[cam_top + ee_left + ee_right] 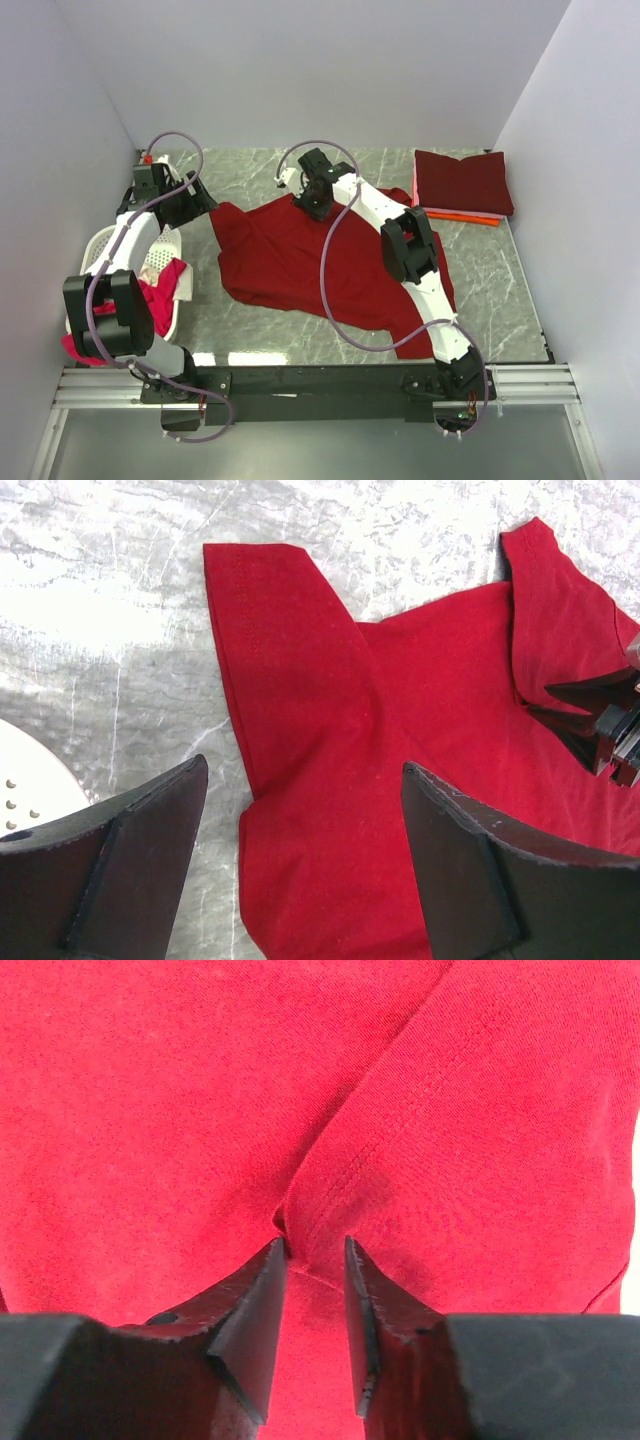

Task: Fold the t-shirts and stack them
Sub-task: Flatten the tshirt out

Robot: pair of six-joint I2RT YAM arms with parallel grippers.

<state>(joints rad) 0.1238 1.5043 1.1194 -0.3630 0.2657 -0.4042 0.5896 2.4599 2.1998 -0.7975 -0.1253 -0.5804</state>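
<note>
A large dark red t-shirt (300,265) lies spread and rumpled on the marble table. My right gripper (313,207) is at its far edge, jaws nearly together with a raised fold of the red cloth (330,1200) not yet pinched between the fingertips (272,1260). It also shows in the left wrist view (545,700). My left gripper (203,206) hangs open over the shirt's left sleeve (270,650), holding nothing. A folded maroon t-shirt (462,180) lies on an orange one (462,215) at the back right. Magenta-pink (158,303) and cream (185,283) shirts lie in the basket.
A white lattice basket (108,250) stands at the left edge, beside the left arm. The table (500,290) is walled on three sides. The right arm's cable loops over the red shirt.
</note>
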